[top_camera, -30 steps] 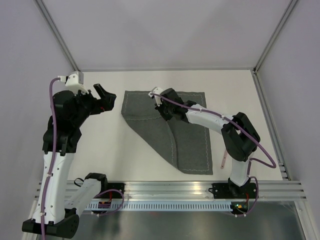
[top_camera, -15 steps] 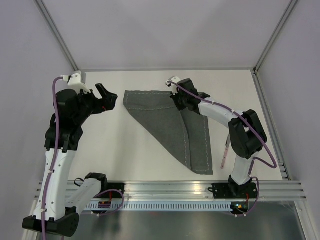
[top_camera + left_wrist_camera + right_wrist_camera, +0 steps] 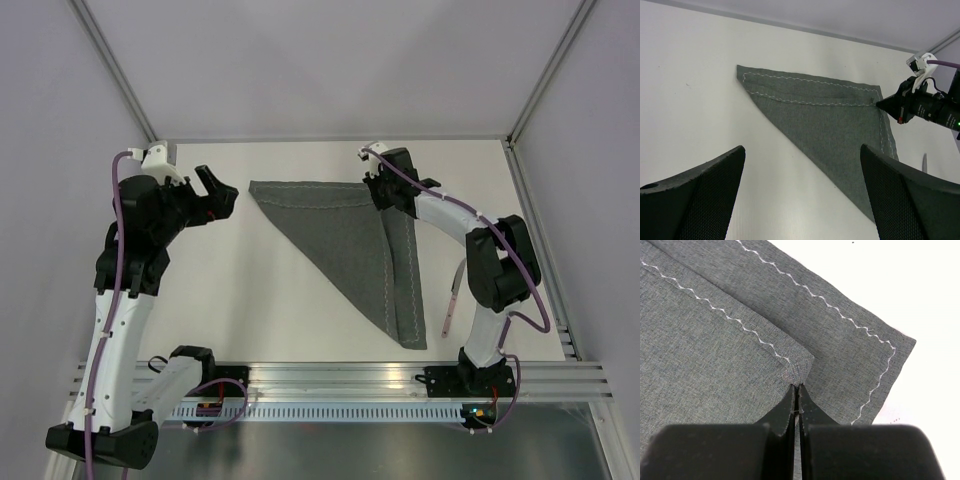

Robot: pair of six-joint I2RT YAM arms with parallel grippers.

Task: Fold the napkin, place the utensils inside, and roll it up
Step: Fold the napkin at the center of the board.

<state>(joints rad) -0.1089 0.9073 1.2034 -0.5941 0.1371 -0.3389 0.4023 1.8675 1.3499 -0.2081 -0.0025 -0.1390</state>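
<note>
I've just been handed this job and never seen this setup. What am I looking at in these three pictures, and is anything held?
These are two white-and-black robot arms bolted at the near edge of a white table. The wide picture is from a fixed camera above and behind them; the other two are from a camera on each wrist, with that arm's own fingers at the bottom. On the table lies a large dark grey fabric napkin, folded into a triangle, with a strip of its lower layer showing on the right. The right arm's fingers are shut, pinching the folded-over corner. The left arm's fingers stand wide open, holding nothing, left of the napkin. A slender pale silvery utensil lies right of the napkin, partly hidden by the right arm.
</note>
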